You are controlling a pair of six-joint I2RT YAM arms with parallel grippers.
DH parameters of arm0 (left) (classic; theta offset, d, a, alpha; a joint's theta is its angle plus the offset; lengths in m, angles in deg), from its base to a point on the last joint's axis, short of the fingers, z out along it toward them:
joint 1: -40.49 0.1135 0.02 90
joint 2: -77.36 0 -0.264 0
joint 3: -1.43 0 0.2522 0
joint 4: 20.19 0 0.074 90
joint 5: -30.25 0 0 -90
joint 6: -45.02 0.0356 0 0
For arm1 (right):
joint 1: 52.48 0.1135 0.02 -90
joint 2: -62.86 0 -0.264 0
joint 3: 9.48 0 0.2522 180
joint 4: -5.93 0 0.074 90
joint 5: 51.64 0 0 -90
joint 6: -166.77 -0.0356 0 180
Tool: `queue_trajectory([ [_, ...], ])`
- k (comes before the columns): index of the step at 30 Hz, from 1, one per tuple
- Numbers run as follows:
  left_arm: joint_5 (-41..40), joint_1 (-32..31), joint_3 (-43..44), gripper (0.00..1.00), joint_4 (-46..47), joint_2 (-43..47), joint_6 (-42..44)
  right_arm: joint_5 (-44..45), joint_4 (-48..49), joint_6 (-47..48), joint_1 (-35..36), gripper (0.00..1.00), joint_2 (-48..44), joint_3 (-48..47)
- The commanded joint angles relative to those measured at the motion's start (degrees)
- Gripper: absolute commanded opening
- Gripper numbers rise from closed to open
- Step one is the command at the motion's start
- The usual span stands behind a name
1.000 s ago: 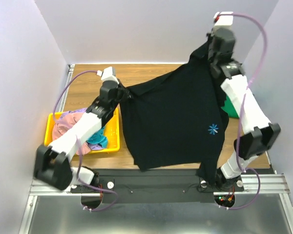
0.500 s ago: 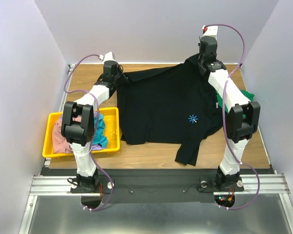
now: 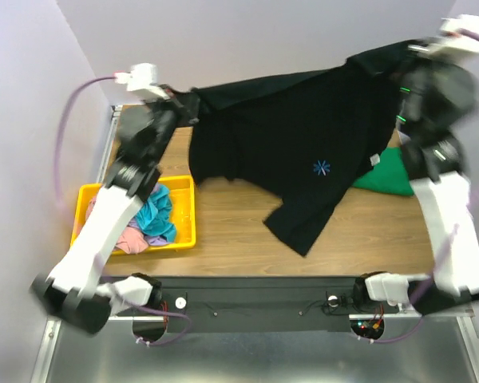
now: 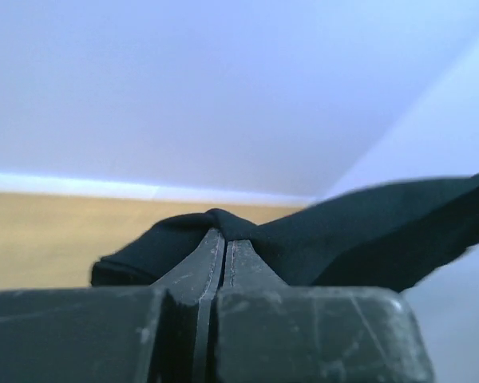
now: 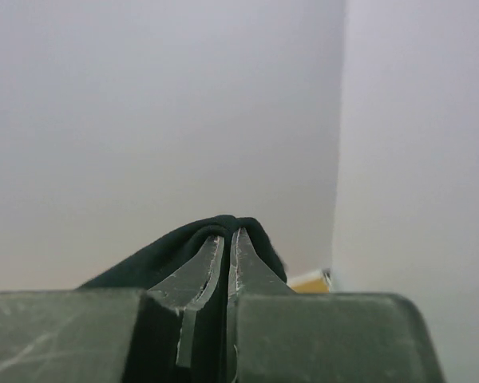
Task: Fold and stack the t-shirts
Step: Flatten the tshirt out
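Observation:
The large black t-shirt (image 3: 295, 136) with a small blue logo (image 3: 322, 167) hangs stretched in the air between my two grippers, its lower part drooping toward the wooden table (image 3: 343, 239). My left gripper (image 3: 188, 108) is shut on its left end; in the left wrist view (image 4: 223, 231) black cloth bunches over the closed fingertips. My right gripper (image 3: 411, 60) is shut on its right end, raised high; in the right wrist view (image 5: 231, 231) cloth wraps the fingertips. A green t-shirt (image 3: 387, 177) lies at the table's right. Teal (image 3: 153, 214) and pink (image 3: 132, 238) shirts lie in the bin.
The yellow plastic bin (image 3: 184, 209) stands at the table's left edge under my left arm. Lavender walls close in the back and both sides. A black rail (image 3: 255, 299) runs along the near edge.
Both arms have lifted sharply from near the table's back edge. The black shirt has risen off the table and now hangs stretched, its right end highest.

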Motion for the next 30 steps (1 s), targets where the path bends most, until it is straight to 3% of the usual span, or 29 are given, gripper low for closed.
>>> queue_trajectory([
  [1, -2.52, -2.79, 2.16, 0.0, -0.49, 11.11, 2.88, -6.03, -0.21, -2.2, -0.34, 0.0, -9.96, -3.61],
  [7, 0.03, -4.74, 3.74, 0.0, -1.46, 20.27, 4.29, -10.88, -4.1, -3.26, -0.34, 0.01, -16.75, -9.07],
  [12, 3.63, -4.74, 9.0, 0.0, -3.65, 16.94, 5.52, -9.82, -4.27, -1.94, -0.34, 0.0, -15.7, -12.5],
  [17, 0.05, -4.74, 13.4, 0.0, -5.06, 11.58, 7.28, -6.05, -4.01, -0.09, -0.34, 0.0, -9.47, -14.08],
  [22, -5.42, -2.47, 20.68, 0.0, -6.98, -1.06, 8.86, -2.44, -1.83, 3.42, -0.34, 0.0, 0.98, -17.68],
  [25, 0.11, 2.1, 30.53, 0.0, -8.58, -12.66, 7.46, -1.91, 1.52, 6.67, -0.34, 0.0, 10.47, -20.14],
  [26, 4.47, 4.29, 35.95, 0.0, -8.58, -18.52, 7.46, -2.09, 3.61, 7.46, -0.34, 0.0, 16.67, -23.37],
  [28, 5.65, 6.58, 42.56, 0.0, -10.06, -24.44, 7.72, -2.44, 5.65, 9.75, -0.43, 0.0, 23.3, -34.05],
  [29, 6.0, 6.6, 46.68, 0.0, -10.94, -27.6, 8.33, -2.61, 6.35, 10.45, -0.6, 0.0, 27.51, -34.12],
  [30, 6.01, 7.64, 55.08, 0.0, -11.47, -33.29, 9.03, -2.44, 6.88, 11.07, -0.6, 0.0, 31.11, -44.3],
])
